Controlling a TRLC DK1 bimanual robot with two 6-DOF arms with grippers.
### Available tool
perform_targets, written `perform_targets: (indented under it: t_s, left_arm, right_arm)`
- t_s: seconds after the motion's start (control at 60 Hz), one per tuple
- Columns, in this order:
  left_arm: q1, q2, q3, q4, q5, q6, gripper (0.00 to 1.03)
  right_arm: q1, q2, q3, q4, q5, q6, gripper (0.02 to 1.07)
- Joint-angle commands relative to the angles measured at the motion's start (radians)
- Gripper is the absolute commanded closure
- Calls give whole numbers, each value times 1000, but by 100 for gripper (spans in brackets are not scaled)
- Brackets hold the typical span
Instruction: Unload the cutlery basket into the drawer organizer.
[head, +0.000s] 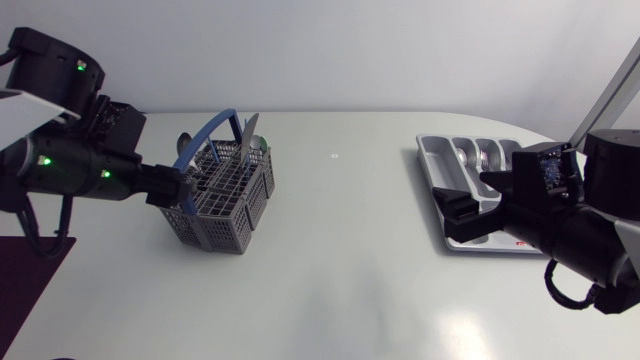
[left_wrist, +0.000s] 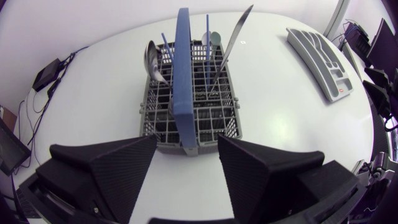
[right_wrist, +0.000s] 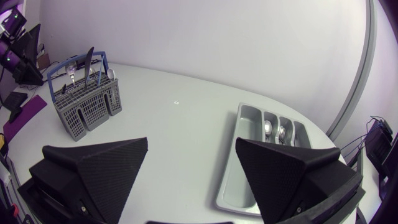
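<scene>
Now, left gripper (left_wrist: 186, 144): hanging open before the basket (left_wrist: 193, 115).
Right gripper (right_wrist: 191, 142): hovering open above the organizer (head: 440, 160).
Basket: holding a spoon (left_wrist: 152, 59), a knife (left_wrist: 236, 31).

No text, number or sign can be read anywhere. The only candidate is a small red mark (head: 520, 243) on the rim of the drawer organizer (head: 432, 150). It also shows in the left wrist view, but any print on it is too small to make out.
</scene>
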Motion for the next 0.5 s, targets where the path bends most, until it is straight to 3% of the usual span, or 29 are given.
perform_targets:
  t_s: [0.0, 0.117, 0.2, 0.317, 0.483]
  left_arm:
    - [8, 65, 33, 24, -3, -31, 28]
    - [6, 137, 53, 58, -4, -42, 43]
    - [14, 175, 67, 65, -4, -54, 67]
    - [31, 198, 66, 82, -4, -57, 75]
    - [31, 188, 52, 82, -17, -51, 79]
  right_arm:
    - [9, 3, 7, -14, 1, -2, 6]
    - [8, -3, 3, -18, 3, -3, 6]
    - [8, -11, -3, -22, 1, -22, 6]
    - [8, -22, -12, -22, 1, -25, 6]
    - [9, -23, -14, -22, 1, -28, 6]
